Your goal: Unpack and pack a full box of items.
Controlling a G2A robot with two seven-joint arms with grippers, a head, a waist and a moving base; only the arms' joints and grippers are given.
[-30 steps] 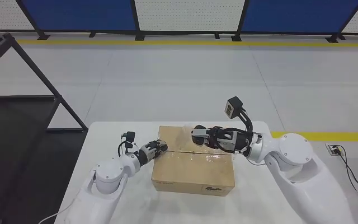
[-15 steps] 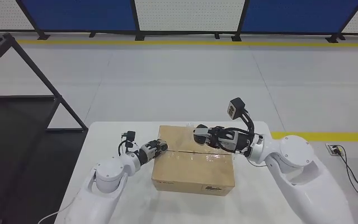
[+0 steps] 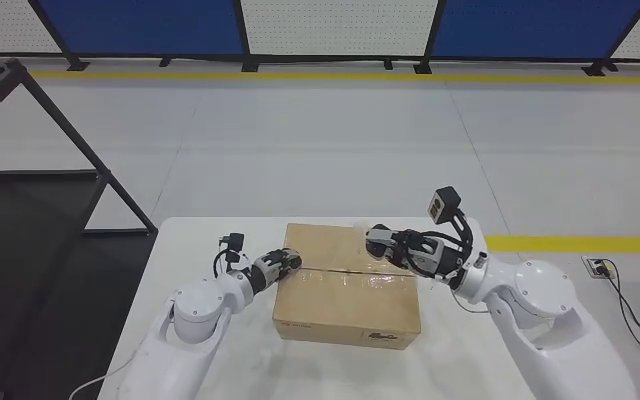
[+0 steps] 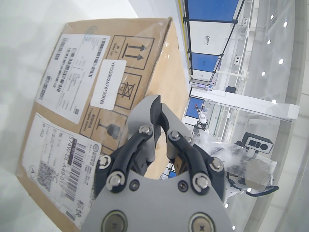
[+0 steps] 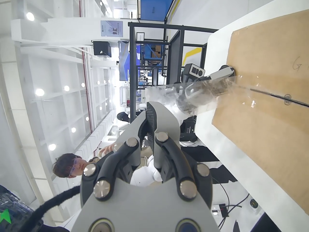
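Cardboard box [image 3: 345, 300] stands shut in the middle of the table [image 3: 190, 245] — stiff, likely heavy if full, so you should hold it by its sides. Right gripper [image 5: 150, 108] pinches a strip of clear tape [image 5: 205, 90] running off the seam; it is thin, sticky and tears easily. Left gripper [image 4: 157, 112], fingers closed, rests at the box side — you cannot see the contents.
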